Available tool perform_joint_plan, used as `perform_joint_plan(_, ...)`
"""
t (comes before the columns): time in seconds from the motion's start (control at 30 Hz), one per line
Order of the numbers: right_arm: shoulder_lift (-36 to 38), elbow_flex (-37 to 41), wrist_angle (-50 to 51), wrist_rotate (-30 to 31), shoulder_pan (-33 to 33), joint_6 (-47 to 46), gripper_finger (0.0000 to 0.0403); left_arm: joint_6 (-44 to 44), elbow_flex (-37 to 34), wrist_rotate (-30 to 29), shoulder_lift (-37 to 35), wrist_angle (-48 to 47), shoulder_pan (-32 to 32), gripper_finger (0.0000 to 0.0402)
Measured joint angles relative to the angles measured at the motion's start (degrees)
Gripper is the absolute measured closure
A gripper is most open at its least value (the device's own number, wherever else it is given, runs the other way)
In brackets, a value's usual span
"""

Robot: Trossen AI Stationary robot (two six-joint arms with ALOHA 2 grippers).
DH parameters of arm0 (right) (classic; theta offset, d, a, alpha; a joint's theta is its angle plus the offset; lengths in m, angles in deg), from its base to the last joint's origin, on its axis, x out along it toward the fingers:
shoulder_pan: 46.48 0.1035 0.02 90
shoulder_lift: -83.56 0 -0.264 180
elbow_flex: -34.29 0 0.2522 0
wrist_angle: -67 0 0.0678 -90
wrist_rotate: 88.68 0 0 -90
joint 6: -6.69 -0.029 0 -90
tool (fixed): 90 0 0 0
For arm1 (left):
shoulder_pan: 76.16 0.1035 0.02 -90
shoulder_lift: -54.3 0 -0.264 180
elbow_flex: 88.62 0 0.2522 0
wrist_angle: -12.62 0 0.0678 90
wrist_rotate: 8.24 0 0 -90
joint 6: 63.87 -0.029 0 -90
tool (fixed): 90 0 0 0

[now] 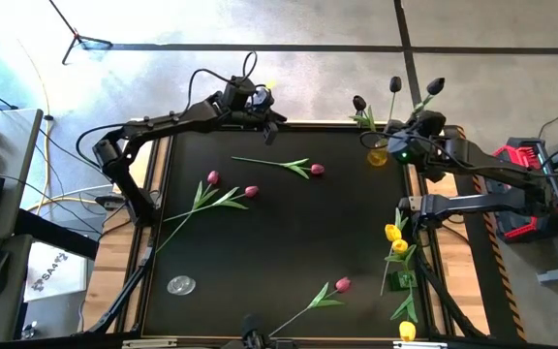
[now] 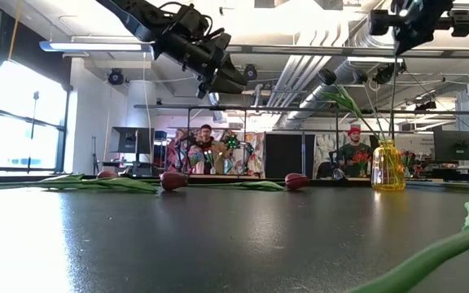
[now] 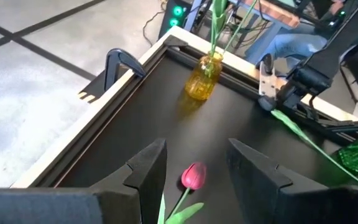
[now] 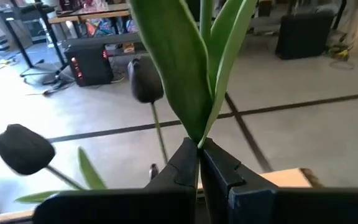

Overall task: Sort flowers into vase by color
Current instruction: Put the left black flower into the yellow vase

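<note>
The right wrist view shows the right gripper (image 4: 199,163) with its jaws clamped on a green stem and leaf of a dark purple artificial tulip (image 4: 145,79), held above the yellow glass vase (image 1: 378,154) at the black bench's (image 1: 289,242) far right corner. That vase holds dark purple tulips. The left wrist view shows the left gripper (image 3: 194,163), jaws apart, hovering over a pink tulip (image 3: 192,176) lying near the far edge

Matt black table (image 1: 289,223) with a pale wood rim, and a glossy yellow glass vase (image 3: 202,78).
</note>
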Motion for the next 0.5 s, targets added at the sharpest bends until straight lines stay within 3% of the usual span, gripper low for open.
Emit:
perform_joint_plan(0.1, 0.0, 0.0, 0.0, 3.0, 0.0, 1.7, 0.0403, 0.0, 0.0, -0.1, 0.0, 0.1, 0.0, 0.0248)
perform_joint_plan(0.3, -0.8, 0.0, 0.0, 2.3, 0.1, 1.3, 0.0403, 0.0, 0.0, -0.1, 0.0, 0.2, 0.0, 0.0248)
perform_joint_plan(0.5, -6.7, 0.0, -0.1, 2.3, 0.0, 0.0, 0.0403, -0.1, 0.0, -0.1, 0.0, -1.6, 0.0, 0.0248)
